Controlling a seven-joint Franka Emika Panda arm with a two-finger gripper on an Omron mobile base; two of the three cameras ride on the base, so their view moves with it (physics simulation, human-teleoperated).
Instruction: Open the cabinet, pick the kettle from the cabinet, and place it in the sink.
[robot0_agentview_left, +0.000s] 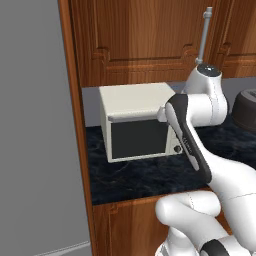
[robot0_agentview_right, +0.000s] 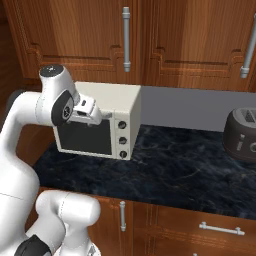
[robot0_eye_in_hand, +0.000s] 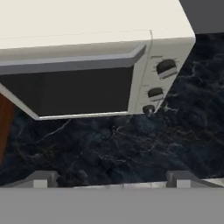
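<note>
While the arm (robot0_agentview_right: 30, 120) rises at the left of the right base view, its hand (robot0_eye_in_hand: 113, 178) hangs over the dark marble worktop (robot0_agentview_right: 180, 165) just in front of the oven (robot0_agentview_right: 107, 120), with the two fingertips (robot0_eye_in_hand: 41, 178) set wide apart and nothing between them. In the hand view the oven's dark glass door (robot0_eye_in_hand: 70, 92) fills the upper left, a grey bar handle (robot0_eye_in_hand: 74, 61) runs along its top, and three dark knobs (robot0_eye_in_hand: 166, 68) sit in a column on its right panel (the lowest one close to the worktop). Above the oven hang the wall cabinets, their doors shut; the cabinet (robot0_agentview_right: 75, 35) with the long grey handle (robot0_agentview_right: 126, 37) is directly over it, and a second door (robot0_agentview_right: 200, 40) stands to its right. Farther right on the worktop, well apart from the oven, is a dark rounded toaster (robot0_agentview_right: 242, 135). Below the worktop edge, wooden fronts (robot0_agentview_right: 200, 225) carry small grey handles. I cannot tell where the kettle is behind the shut doors.
</note>
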